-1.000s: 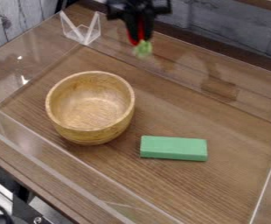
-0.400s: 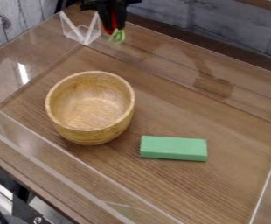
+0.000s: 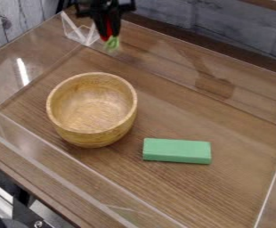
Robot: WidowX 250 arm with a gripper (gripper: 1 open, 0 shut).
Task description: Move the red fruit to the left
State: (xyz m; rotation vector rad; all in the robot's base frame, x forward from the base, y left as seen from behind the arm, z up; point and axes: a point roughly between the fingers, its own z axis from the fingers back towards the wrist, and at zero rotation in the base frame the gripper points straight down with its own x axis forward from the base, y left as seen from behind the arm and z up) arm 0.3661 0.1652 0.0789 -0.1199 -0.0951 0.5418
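Starting nearest the camera: block (image 3: pixel 176 150) sits just right of the bowl (image 3: pixel 93 109) and a bit closer in, neither touched. Beyond the bowl, up at the back, that's my gripper (image 3: pixel 107 36), jaws clamped on the fruit (image 3: pixel 109 39), pointing straight down with the green cap hanging below. Small change: a second ago I was slightly further right behind the bowl, and now I've slid a little left to just behind its far rim, slightly lower too. So the leftward carry is mostly done I reckon, only setting it down and letting go is left.
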